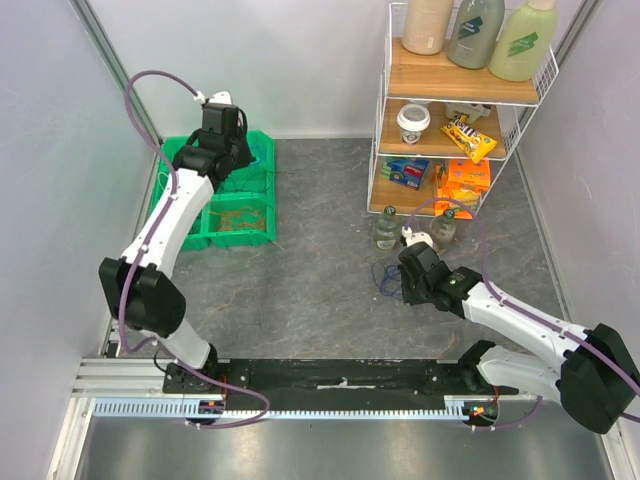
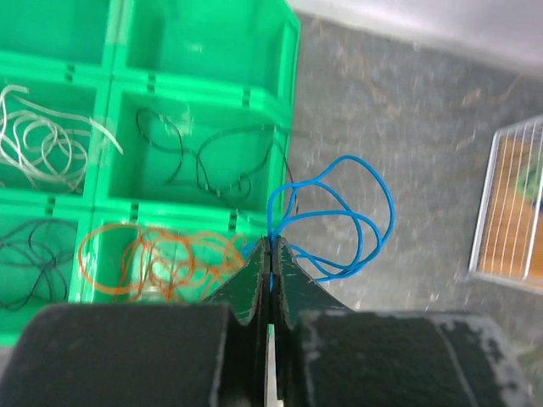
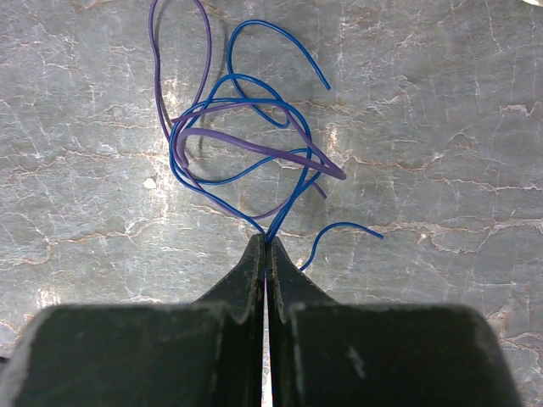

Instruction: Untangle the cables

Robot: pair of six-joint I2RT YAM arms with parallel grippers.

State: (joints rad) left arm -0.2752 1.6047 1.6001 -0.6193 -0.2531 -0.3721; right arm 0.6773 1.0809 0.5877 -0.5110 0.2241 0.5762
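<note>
No text reads legibly for me in any view. Printed labels on the three bottles [image 1: 475, 32], the paper cup [image 1: 413, 122], the yellow snack pack [image 1: 470, 138], the blue box [image 1: 405, 173] and the orange packs [image 1: 466, 180] on the wire rack [image 1: 450, 86] are too small to make out.

The left gripper [image 2: 270, 246] and right gripper [image 3: 265, 246] (two in all) carry one cluster each: one bright blue bundle [image 2: 339, 216], one blue-and-purple tangle [image 3: 242, 136]. One green bin [image 2: 291, 68] holds four more: one white bundle [image 2: 42, 136], two black bundles [image 2: 204, 157], one orange bundle [image 2: 153, 259]. One rack [image 1: 460, 88] bears three bottles [image 1: 474, 30] on top; two jars [image 1: 386, 228] stand beside it.
</note>
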